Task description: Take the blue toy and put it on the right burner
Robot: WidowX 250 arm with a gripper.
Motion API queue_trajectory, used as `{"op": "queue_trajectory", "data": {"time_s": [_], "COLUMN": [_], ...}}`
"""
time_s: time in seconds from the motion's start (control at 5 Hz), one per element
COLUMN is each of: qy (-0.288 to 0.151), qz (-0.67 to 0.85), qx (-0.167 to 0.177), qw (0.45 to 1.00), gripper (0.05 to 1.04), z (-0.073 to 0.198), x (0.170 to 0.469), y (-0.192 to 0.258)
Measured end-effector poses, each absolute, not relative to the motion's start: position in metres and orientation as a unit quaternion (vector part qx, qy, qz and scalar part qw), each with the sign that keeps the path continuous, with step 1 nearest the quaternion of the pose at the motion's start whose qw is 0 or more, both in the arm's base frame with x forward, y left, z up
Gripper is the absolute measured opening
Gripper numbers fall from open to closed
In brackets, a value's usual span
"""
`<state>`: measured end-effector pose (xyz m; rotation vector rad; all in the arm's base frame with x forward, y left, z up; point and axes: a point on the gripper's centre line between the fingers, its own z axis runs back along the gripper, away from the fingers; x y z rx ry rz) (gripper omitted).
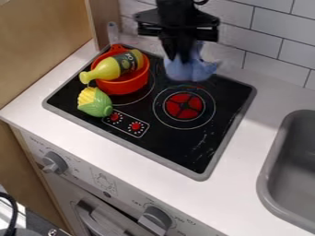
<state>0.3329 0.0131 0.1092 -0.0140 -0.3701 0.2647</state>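
Red pot [128,86], bottle [111,68] inside, and corn [94,102] sit near the burner [184,106].

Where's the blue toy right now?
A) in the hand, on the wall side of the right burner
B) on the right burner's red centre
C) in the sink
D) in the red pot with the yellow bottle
A: the blue toy is in the hand, nearer the tiled wall than the right burner, whose red centre is uncovered.
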Motion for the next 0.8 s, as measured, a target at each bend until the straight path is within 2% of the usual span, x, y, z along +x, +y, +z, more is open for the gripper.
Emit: {"op": "queue_trajectory", "data": {"time_s": [0.2, 0.6, 0.8], "qy": [-0.193, -0.211, -0.213], "qz": [0.122, 0.108, 0.106], "qx": [0.002, 0.004, 0.007], "qw": [0.974, 0.971, 0.971], "gripper": [0.086, 0.106, 0.282], "z": [0.102, 0.095, 0.091], "x": [0.349, 0.360, 0.358], "y": [0.022, 0.026, 0.026]}}
